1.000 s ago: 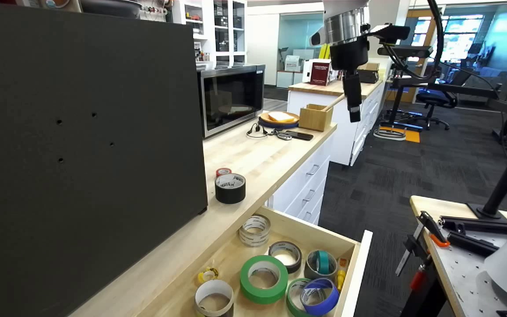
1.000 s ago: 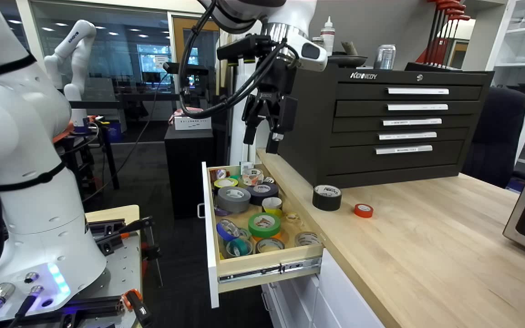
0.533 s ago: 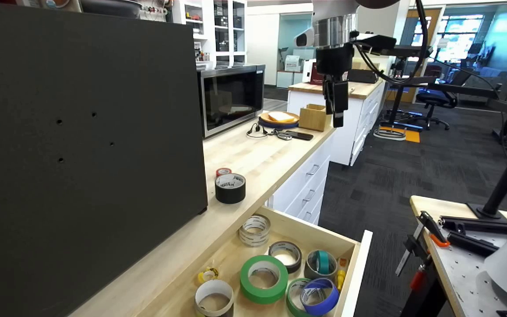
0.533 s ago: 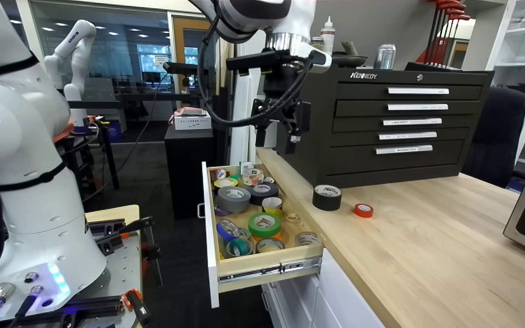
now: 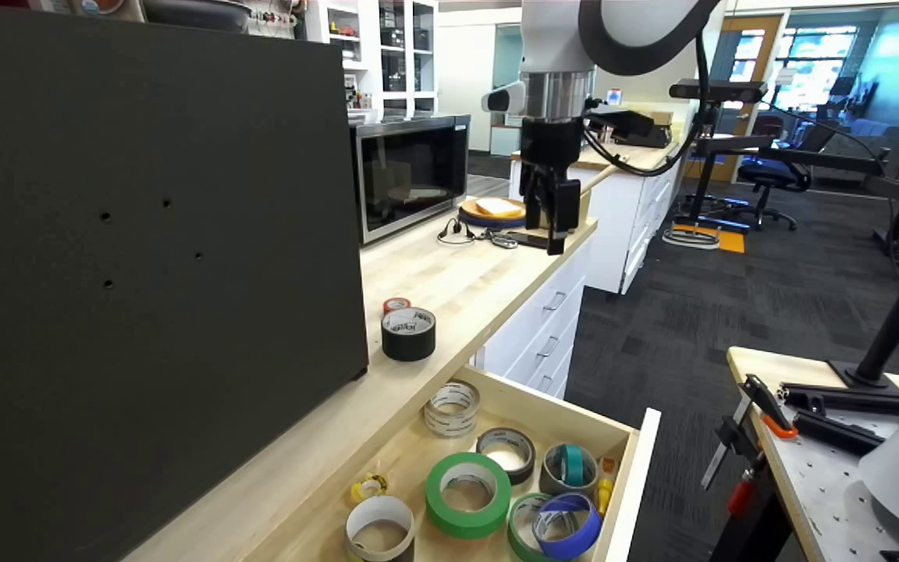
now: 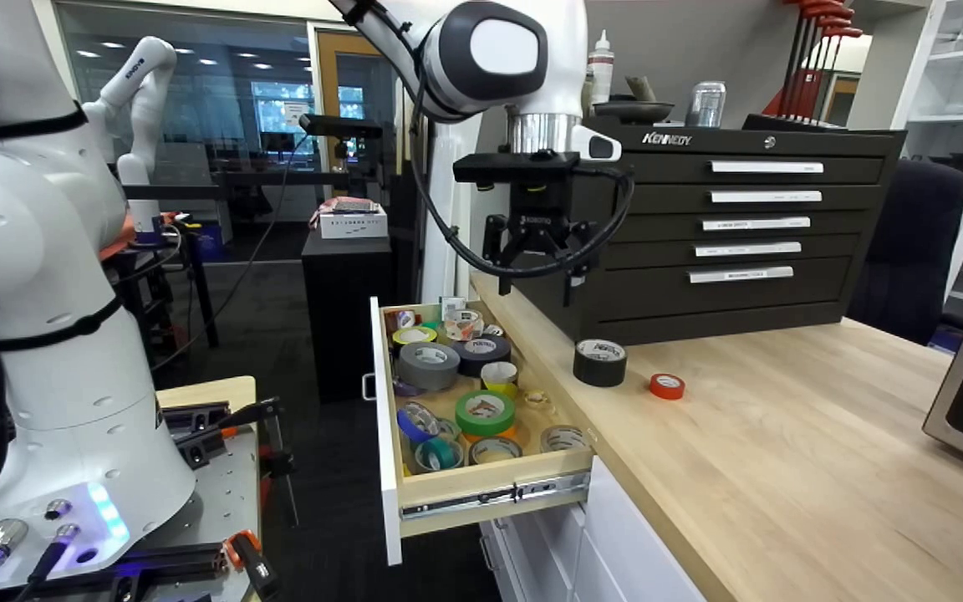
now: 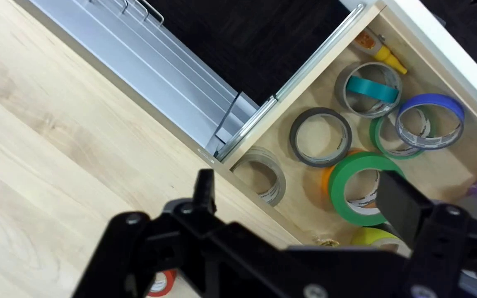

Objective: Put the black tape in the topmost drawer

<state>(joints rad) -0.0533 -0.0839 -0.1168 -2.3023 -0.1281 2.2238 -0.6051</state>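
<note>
The black tape (image 5: 408,343) stands flat on the wooden counter near its edge, beside the toolbox; it also shows in an exterior view (image 6: 599,368). It is hidden in the wrist view. The topmost drawer (image 5: 635,484) is pulled open, with its light-wood box and pale front panel (image 6: 387,451) showing; it holds several tape rolls. My gripper (image 6: 537,287) is open and empty, pointing down, well above the counter edge and drawer. In the wrist view the gripper (image 7: 296,186) has its fingers wide apart, with counter and drawer far below.
A small red tape roll (image 6: 666,386) lies beside the black tape. A dark toolbox (image 6: 724,217) stands on the counter close to the gripper. A green roll (image 7: 360,188) and other rolls lie in the drawer. A microwave (image 5: 410,179) stands farther along the counter.
My gripper has come lower and moved sideways toward the toolbox, and the wrist has turned to hang more upright. It stays open. The black tape and the drawer have not moved.
</note>
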